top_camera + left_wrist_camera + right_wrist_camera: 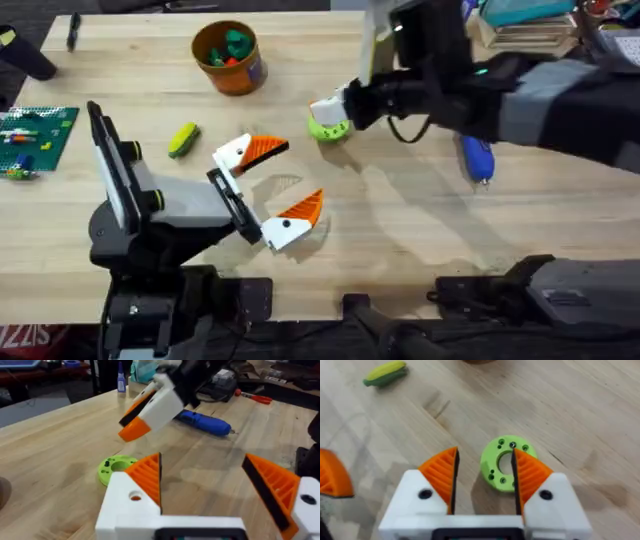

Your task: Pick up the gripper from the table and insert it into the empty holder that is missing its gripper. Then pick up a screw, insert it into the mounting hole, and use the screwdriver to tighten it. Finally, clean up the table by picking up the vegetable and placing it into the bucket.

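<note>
**Right claw poised over the screw disc: slips we should watch for**

The right gripper (485,472) hovers just above the lime-green disc (492,477), its orange pads set narrow and holding nothing. A small metal screw (512,445) seems to sit in one of the disc's holes, close to one pad. We judge that a pinch slightly off line would flick the screw away or drag the light disc across the wood. The left gripper (285,180) rests near the table's middle, spread wide and empty, so the right arm reaching across could knock it.

The screwdriver (477,158) lies to the right under the right arm, where a sweep might roll it. The vegetable (183,138) lies left of the left claw, with the bucket (228,57) beyond it at the far side, already holding green and red toys. We cannot pick out the loose orange wedge or the bare holder.

The table (450,230) is pale, smooth wood. A green brick board (35,135) sits far left, and cluttered benches stand behind
</note>
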